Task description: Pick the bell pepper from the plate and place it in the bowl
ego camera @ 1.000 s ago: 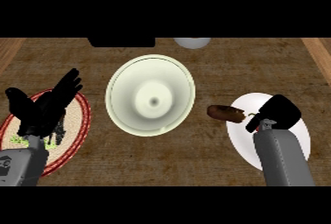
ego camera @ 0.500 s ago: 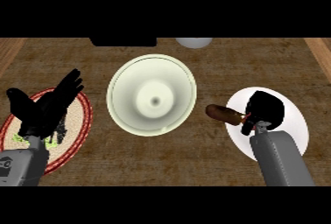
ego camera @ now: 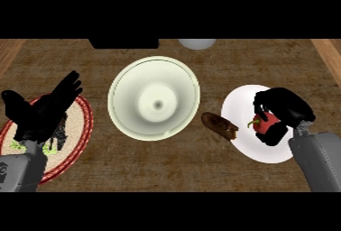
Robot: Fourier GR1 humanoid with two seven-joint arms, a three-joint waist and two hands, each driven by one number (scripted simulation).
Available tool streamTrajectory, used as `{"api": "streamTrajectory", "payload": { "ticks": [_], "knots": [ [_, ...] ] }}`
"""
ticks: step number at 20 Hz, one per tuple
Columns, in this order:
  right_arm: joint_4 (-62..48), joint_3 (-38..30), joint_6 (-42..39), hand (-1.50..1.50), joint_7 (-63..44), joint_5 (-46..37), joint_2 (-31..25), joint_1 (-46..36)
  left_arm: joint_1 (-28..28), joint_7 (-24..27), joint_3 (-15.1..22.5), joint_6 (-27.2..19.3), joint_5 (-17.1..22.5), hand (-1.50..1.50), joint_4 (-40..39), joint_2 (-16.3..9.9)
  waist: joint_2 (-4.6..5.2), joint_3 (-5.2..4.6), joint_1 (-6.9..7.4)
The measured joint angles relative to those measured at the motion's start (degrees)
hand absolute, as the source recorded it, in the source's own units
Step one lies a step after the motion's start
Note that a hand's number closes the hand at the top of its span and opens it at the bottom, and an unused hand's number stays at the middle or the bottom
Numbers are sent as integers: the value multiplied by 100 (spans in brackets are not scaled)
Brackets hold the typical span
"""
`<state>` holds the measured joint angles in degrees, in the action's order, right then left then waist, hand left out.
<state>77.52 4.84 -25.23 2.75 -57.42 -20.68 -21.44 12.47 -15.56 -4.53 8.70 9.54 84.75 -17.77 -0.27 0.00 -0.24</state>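
We have our right hand over the white plate at the right of the counter, with its fingers curled down around the red bell pepper, which sits on the plate under the palm; a bit of green stem shows at its left side. Whether the pepper is lifted off the plate yet we cannot tell. A brown, oblong piece of food lies across the plate's left rim, just beside the pepper, and we judge it could be knocked if the hand swings low. The cream bowl stands in the middle, near the plate but apart from it. We expect the pepper to be light, hollow and fairly stiff, with a smooth, waxy skin that may slide between the fingers, so taking it around the widest part of the body seems safer than pinching the stem. Our left hand rests open, fingers up, over a red-rimmed mat at the left.
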Motion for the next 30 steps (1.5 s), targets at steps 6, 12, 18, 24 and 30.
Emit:
{"api": "streamTrajectory", "payload": {
  "ticks": [6, 12, 18, 24, 30],
  "knots": [
    [1147, -513, -949, 150, 747, 766, -768, 31, -115, -96, 22, -61, -42, 0, 224, 84, -4, -2, -34],
    [2672, -1138, -2115, 150, 359, 1507, -1039, -110, -86, -61, -43, -26, -72, 0, 143, 85, -7, -5, -57],
    [3574, -1596, -3175, 150, -681, 2290, -781, -884, -90, -118, -76, 42, -91, 0, 207, 68, -3, -7, -16],
    [3574, -1694, -3529, 150, -2162, 3189, 246, -1783, -28, -241, -37, 3, -119, 0, 257, 164, -13, -11, -1],
    [3406, -1409, -3358, 150, -3661, 3741, 1100, -2629, -30, -125, -92, 75, -148, 0, 135, 171, -6, -10, 7]
  ]
}}
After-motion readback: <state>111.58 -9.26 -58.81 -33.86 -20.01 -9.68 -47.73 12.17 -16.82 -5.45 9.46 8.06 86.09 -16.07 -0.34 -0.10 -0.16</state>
